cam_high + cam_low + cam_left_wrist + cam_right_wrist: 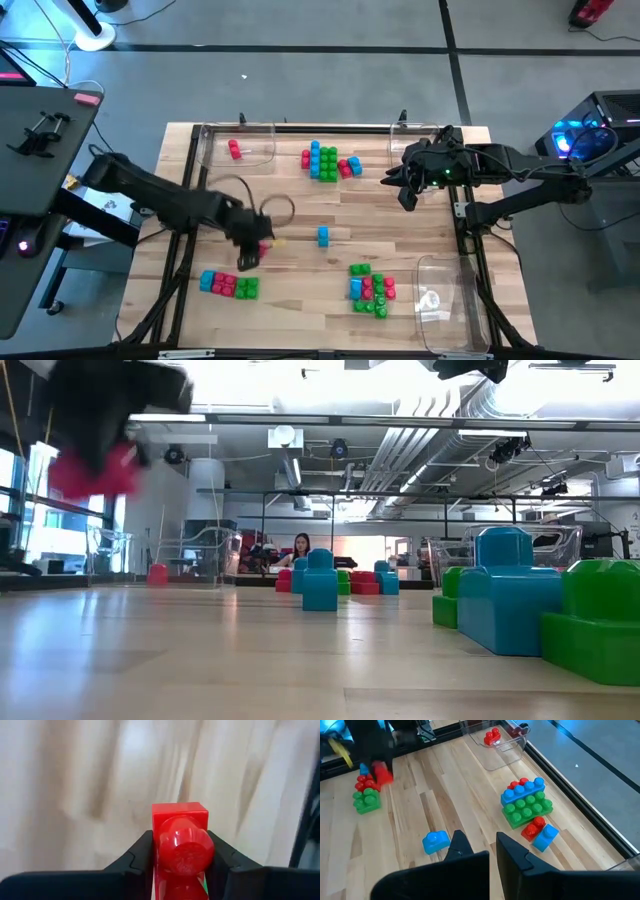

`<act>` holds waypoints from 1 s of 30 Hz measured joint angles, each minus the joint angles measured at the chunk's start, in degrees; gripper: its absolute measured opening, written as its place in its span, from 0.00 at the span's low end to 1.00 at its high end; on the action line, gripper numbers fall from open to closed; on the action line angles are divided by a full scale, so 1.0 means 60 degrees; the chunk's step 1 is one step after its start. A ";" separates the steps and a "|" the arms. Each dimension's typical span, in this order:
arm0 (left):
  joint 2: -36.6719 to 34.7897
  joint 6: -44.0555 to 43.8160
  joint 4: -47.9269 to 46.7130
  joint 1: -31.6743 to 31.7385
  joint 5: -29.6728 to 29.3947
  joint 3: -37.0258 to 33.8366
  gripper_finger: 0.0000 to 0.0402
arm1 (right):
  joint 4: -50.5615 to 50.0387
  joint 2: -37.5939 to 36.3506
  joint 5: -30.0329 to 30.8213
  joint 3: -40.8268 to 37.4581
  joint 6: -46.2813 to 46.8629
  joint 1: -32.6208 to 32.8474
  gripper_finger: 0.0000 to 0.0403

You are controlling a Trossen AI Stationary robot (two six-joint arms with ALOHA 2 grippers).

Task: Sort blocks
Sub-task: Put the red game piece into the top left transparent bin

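Observation:
My left gripper (252,252) is over the near left part of the table, shut on a red block (180,840). The low view shows that red block (95,470) up above the tabletop. My right gripper (482,845) hovers shut over the far right part of the table, above a single blue block (436,841), touching nothing. Other blocks sit on the table in groups: a far middle cluster (325,160), a near left row (228,285) and a near right cluster (370,290). One red block (234,150) lies in the far left clear tray (262,135). My left gripper pinches the red block by two opposite side walls (159,845), one finger (137,857) on each side. The block's round stud (185,850) faces back toward the wrist camera. The block is lifted clear of the table.
A clear tray (418,135) stands at the far right corner and another (447,300) at the near right corner. A black metal rail (180,200) frames the table. Bare wood lies between the block groups in the middle.

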 joint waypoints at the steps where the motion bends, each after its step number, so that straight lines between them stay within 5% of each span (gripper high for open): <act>1: -0.0262 0.0203 -0.0262 0.0188 -0.0564 0.0402 0.23 | 0.0004 0.0000 0.0000 0.0000 0.0000 0.0000 0.00; 6: -0.1165 0.1632 -0.1334 0.1534 -0.4721 0.2082 0.37 | 0.0010 0.0000 0.0000 0.0000 0.0000 0.0000 0.00; 9: -0.1276 0.2712 -0.1405 0.3019 -0.5636 0.2565 0.39 | 0.0046 0.0000 0.0000 0.0000 0.0017 0.0000 0.00; 19: 0.0079 0.4396 -0.1025 0.7684 -0.5257 0.2595 0.39 | 0.0069 0.0000 0.0000 0.0000 0.0069 0.0000 0.00; 30: 0.0169 0.3235 -0.1632 0.8421 -0.2572 0.2595 0.67 | 0.0069 0.0000 0.0000 0.0000 0.0069 0.0000 0.00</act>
